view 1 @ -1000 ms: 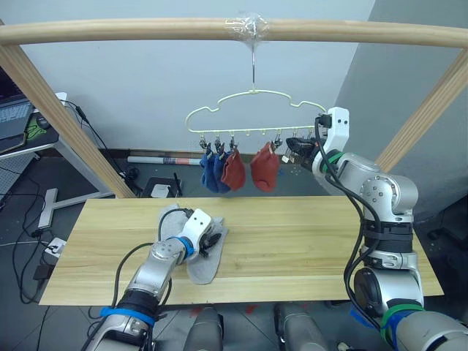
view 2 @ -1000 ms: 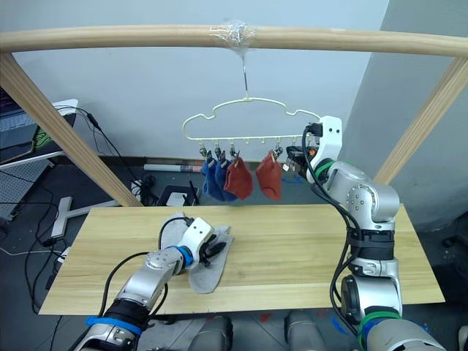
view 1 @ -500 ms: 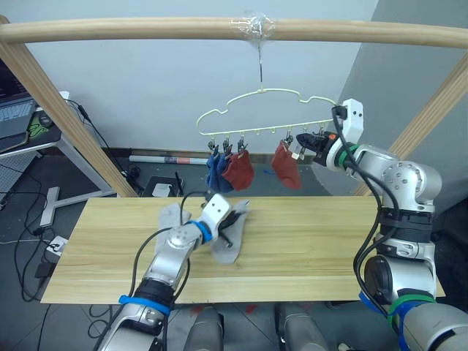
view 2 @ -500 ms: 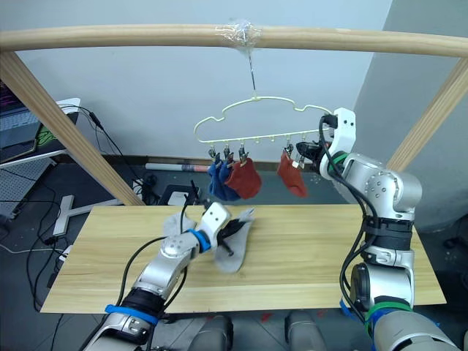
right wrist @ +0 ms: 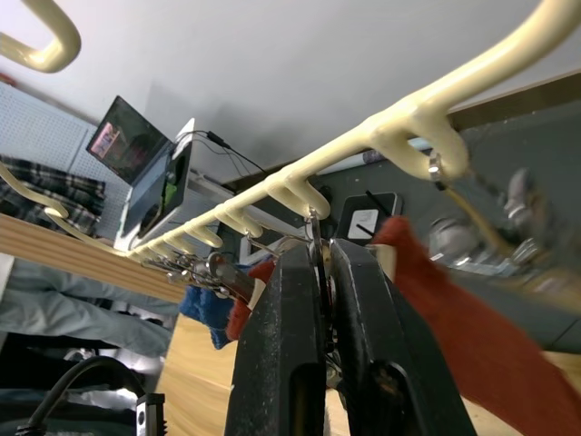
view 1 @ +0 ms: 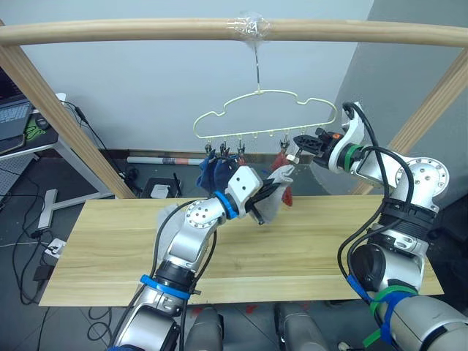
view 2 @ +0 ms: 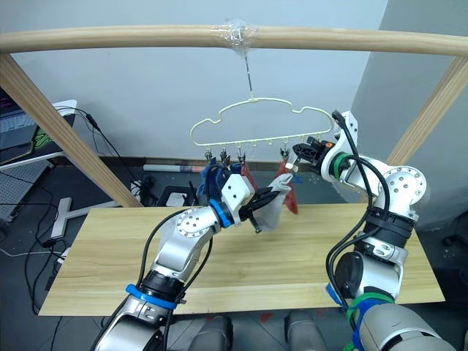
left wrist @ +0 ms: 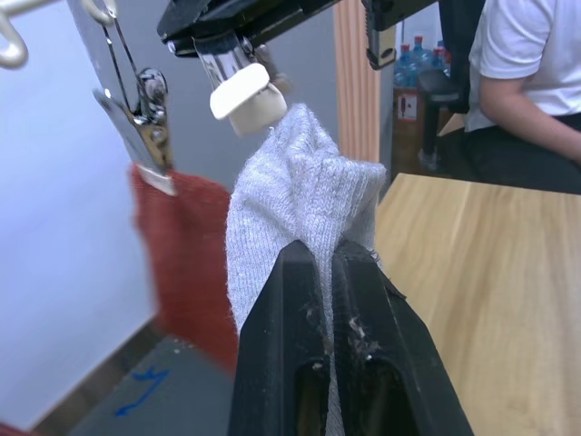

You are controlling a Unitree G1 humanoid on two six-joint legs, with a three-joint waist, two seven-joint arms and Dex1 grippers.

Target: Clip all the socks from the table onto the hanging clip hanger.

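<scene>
Your left gripper [view 1: 265, 207], mid-frame in the head views, has its jaws clamped on a grey sock [left wrist: 300, 204] raised above the tabletop [view 1: 322, 234]; its wrist view shows the sock's tip touching a white-capped clip [left wrist: 247, 95]. Your right gripper [right wrist: 323, 272], jaws narrow, pinches a clip on the clip hanger [view 1: 256, 99] at upper centre, beside a rust red sock [right wrist: 458, 309].

The left arm was raised, elbow bent, its forearm reaching up and forward. The left gripper [view 1: 265, 207] had its two black fingers [left wrist: 300, 300] pinched together on grey knit. The right arm was lifted high, forearm angled inward, and the right gripper [view 1: 301, 147] had its fingers [right wrist: 295, 300] squeezed on a metal clip.
</scene>
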